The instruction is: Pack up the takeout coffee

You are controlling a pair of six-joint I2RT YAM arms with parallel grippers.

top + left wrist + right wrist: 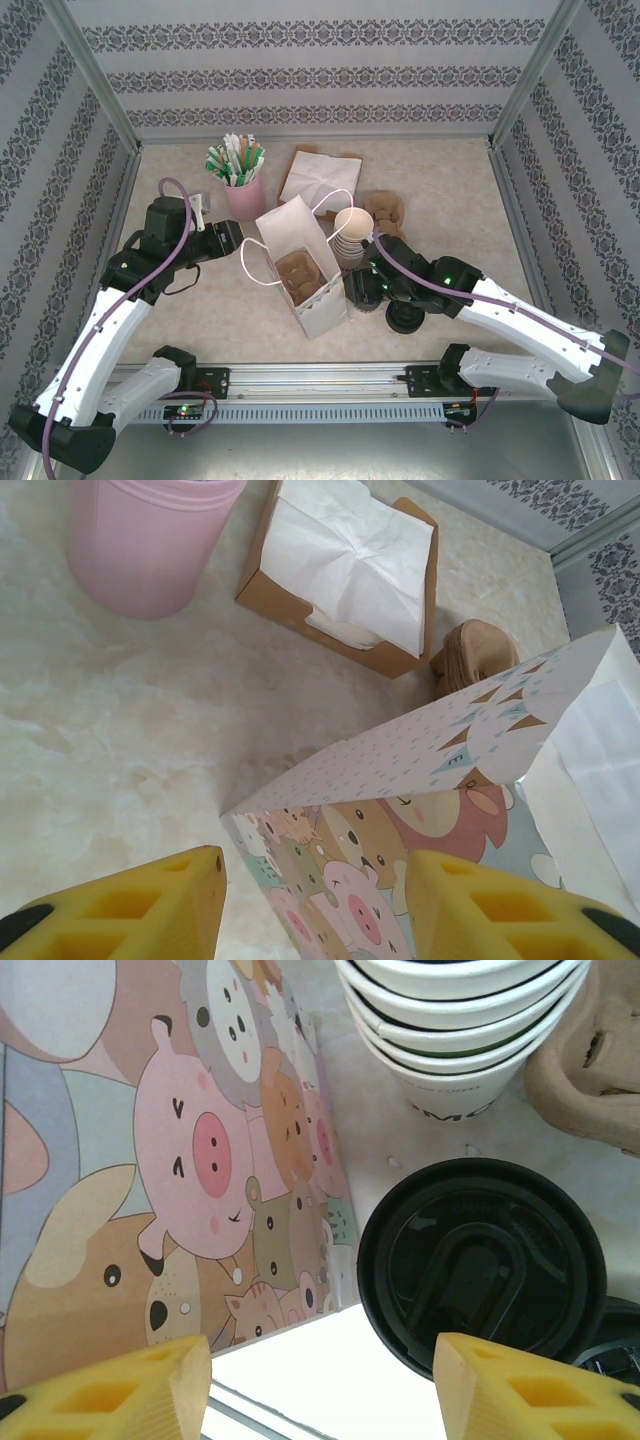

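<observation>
The takeout coffee's round black lid (480, 1260) faces up just right of the bag; the cup under it is hidden. My right gripper (320, 1400) is open above the bag's side, and the lid lies near the inner edge of its right finger (530, 1390). In the top view this gripper (362, 290) sits against the right side of the white paper bag (300, 270), which stands open with a cardboard carrier inside. The left gripper (315, 910) is open, and the cartoon-printed corner of the bag (430, 810) lies between its fingers. From above, the left gripper (228, 240) is at the bag's left.
A stack of lidless cups (352, 235) (460, 1020) stands behind the coffee. Loose black lids (405, 318) lie to its right. A pink cup of sticks (243, 195), a napkin box (318, 178) and cardboard carriers (385, 212) sit farther back.
</observation>
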